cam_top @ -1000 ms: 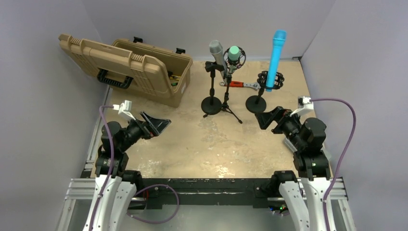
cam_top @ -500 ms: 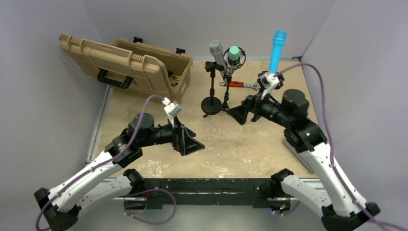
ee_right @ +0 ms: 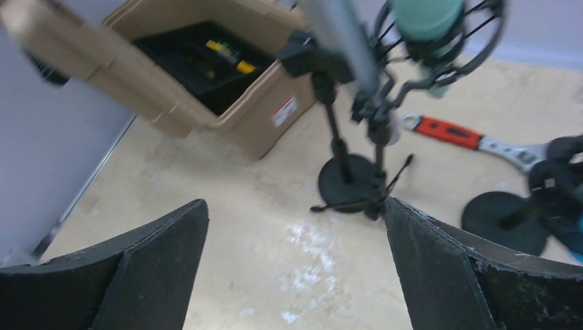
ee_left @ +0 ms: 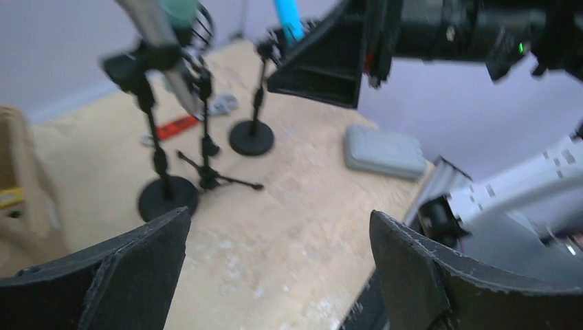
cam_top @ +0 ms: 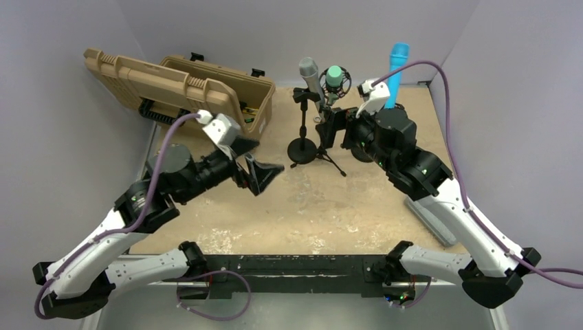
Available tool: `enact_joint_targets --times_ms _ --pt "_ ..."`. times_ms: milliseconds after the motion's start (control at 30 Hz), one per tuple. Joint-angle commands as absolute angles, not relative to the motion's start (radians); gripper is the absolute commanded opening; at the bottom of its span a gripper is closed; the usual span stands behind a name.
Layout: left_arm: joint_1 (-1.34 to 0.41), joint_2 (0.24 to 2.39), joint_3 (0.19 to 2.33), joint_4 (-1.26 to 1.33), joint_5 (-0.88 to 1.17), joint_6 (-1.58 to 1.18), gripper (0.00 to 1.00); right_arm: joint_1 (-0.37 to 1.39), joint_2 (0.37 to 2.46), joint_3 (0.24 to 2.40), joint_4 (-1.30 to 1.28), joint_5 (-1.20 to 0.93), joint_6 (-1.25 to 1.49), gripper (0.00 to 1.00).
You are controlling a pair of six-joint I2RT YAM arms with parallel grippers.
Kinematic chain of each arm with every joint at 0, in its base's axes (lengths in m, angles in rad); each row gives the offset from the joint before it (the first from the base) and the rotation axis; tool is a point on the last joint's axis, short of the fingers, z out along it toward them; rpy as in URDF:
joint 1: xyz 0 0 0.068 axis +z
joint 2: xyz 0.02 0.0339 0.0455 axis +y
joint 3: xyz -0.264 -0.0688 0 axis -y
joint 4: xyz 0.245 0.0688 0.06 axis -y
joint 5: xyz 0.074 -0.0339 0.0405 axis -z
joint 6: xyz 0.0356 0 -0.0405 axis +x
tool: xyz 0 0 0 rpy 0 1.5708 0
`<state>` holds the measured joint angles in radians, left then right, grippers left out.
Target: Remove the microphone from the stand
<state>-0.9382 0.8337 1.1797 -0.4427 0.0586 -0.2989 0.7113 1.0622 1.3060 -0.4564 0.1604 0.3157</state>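
**Three microphones on their stands, both grippers empty**

The grey microphone (cam_top: pixel 311 74) sits tilted in its clip on a stand with a round base (cam_top: pixel 302 149), near the middle of the counter's far edge. Just beside it, the green microphone (cam_top: pixel 334 75) hangs in a wire cradle on a tripod stand (ee_right: pixel 377 175). The blue microphone (cam_top: pixel 397 65) stands upright on its own stand toward the far right corner, partly hidden behind the right arm.

The right gripper (ee_right: pixel 295 203) is held close to the near side of the grey and green stands and faces them. Its jaws are spread wide and hold nothing. The left gripper (ee_left: pixel 278 214) is over the left middle of the counter (cam_top: pixel 309 206), pointing toward the same stands. Its jaws are also spread wide and hold nothing.

A red-handled wrench (ee_right: pixel 467 137) lies flat behind the stands. An open tan toolbox (cam_top: pixel 206 96) fills the far left corner. A grey pad (ee_left: pixel 383 151) lies by the right edge.
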Motion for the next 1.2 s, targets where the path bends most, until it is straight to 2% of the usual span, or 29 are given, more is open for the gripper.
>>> enact_joint_targets --times_ms 0,167,333,467,800,967,1167 --pt "-0.942 0.871 1.331 -0.477 -0.295 -0.128 1.00 0.713 1.121 1.438 -0.424 0.482 0.263 0.98" --pt "-0.940 0.923 1.390 -0.416 -0.420 -0.028 1.00 0.699 1.256 1.585 -0.422 0.617 0.229 0.96" --pt "-0.941 0.867 1.263 -0.370 -0.423 0.040 1.00 0.613 1.344 1.675 -0.405 0.478 0.219 0.88" --pt "-0.942 0.801 1.179 -0.342 -0.402 0.086 1.00 0.604 1.387 1.694 -0.347 0.417 0.162 0.83" --pt "-0.953 0.810 1.159 -0.344 -0.367 0.070 1.00 0.602 1.528 1.792 -0.324 0.517 0.120 0.72" --pt "-0.973 0.830 1.164 -0.351 -0.377 0.079 1.00 0.596 1.554 1.796 -0.316 0.518 0.109 0.57" --pt "-0.987 0.842 1.163 -0.354 -0.390 0.094 1.00 0.585 1.563 1.770 -0.291 0.535 0.099 0.56"
